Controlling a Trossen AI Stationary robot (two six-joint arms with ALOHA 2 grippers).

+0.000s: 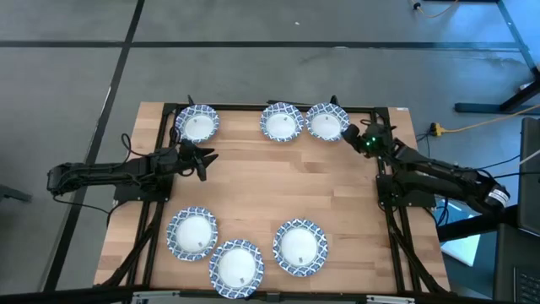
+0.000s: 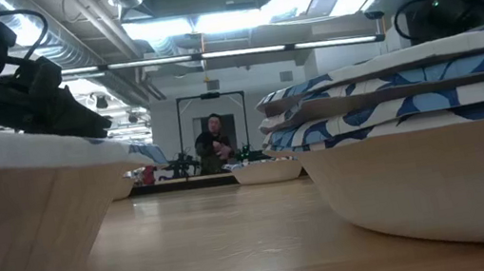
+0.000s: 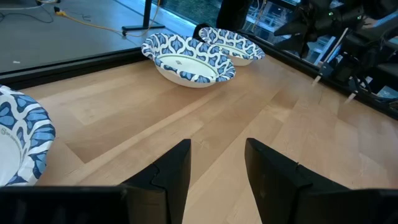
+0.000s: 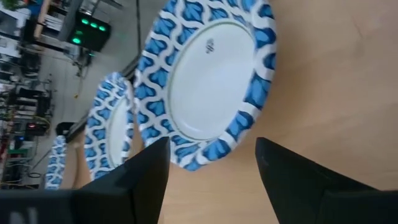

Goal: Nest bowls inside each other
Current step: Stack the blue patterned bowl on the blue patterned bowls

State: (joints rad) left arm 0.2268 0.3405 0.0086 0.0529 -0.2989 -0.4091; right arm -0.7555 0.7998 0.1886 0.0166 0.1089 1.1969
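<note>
We take the far-right bowl [image 1: 326, 121], a small round paper-like bowl, plain white inside with a wide blue-and-white patterned rim, as our landmark, since the coming move seems to turn on it. The right gripper [image 1: 361, 138] sits just beside this bowl on its outer, near side, and in the right wrist view the two dark fingers [image 4: 144, 163] stand apart with the bowl's [image 4: 208, 81] rim lying straight ahead between them, not yet touched. We judge that a short advance along the gripper's own line would put one finger over the rim and one under it. Being round, the bowl has no long axis to align with, so only the direction of approach matters. Just beside our landmark sits a second matching bowl [image 1: 281, 122], close to touching it, and a third [image 1: 197, 123] lies well apart along the same far edge of the wooden table [image 1: 253, 186]. The left gripper [image 1: 202, 160] is near that third bowl, its fingers [image 3: 173, 171] also parted on nothing, and well away from our landmark, so the right arm is clearly nearer. Three more bowls [image 1: 192, 233] [image 1: 236, 267] [image 1: 299, 247] cluster at the near edge, well apart from the landmark; the low view shows several rims stacked there.
</note>
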